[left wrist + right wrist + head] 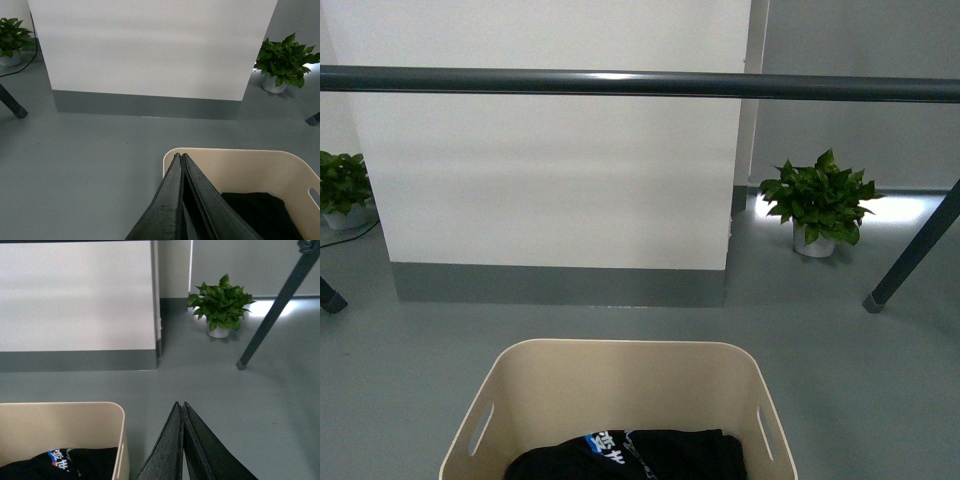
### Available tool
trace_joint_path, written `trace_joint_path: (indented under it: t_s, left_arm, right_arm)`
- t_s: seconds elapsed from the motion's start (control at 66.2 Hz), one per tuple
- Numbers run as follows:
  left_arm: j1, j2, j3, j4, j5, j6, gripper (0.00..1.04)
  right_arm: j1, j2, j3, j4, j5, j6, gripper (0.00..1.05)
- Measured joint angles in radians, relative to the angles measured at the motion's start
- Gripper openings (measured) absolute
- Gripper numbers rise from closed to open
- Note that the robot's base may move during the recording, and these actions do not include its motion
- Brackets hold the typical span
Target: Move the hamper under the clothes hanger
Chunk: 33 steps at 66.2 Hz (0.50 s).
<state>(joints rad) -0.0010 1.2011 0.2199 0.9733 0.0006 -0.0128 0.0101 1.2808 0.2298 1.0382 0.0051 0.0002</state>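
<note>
Honestly looks like mid-push: hamper (620, 400) sitting on the grey floor just short of the clothes hanger (640, 84) bar, black garment (630, 455) with a white and blue print inside. Left gripper (181, 156) pinched fully closed, tips right at the hamper's near left corner rim, maybe touching, hard to tell. Right gripper (180, 404) closed too, holding nothing, just beside the hamper's right wall. Next up, probably nudging the hamper forward until it sits squarely below the bar. Beyond the hamper: white wall panel (560, 180) with grey skirting, potted plant (818, 205) off to the right, another plant (342, 188) far left, rack leg (912, 255) slanting down. Nothing blocking the path.
</note>
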Motion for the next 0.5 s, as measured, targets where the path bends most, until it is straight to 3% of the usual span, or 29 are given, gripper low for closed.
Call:
trace_joint_path:
  t_s: [0.106, 0.498]
  left_arm:
    - [0.0, -0.067, -0.044, -0.024, 0.0, 0.0, 0.03]
    - [0.0, -0.272, -0.176, -0.104, 0.0, 0.0, 0.03]
  right_arm:
    - [-0.01, -0.022, -0.063, 0.048, 0.0, 0.0, 0.02]
    - [-0.01, -0.306, -0.175, -0.135, -0.003, 0.0, 0.02]
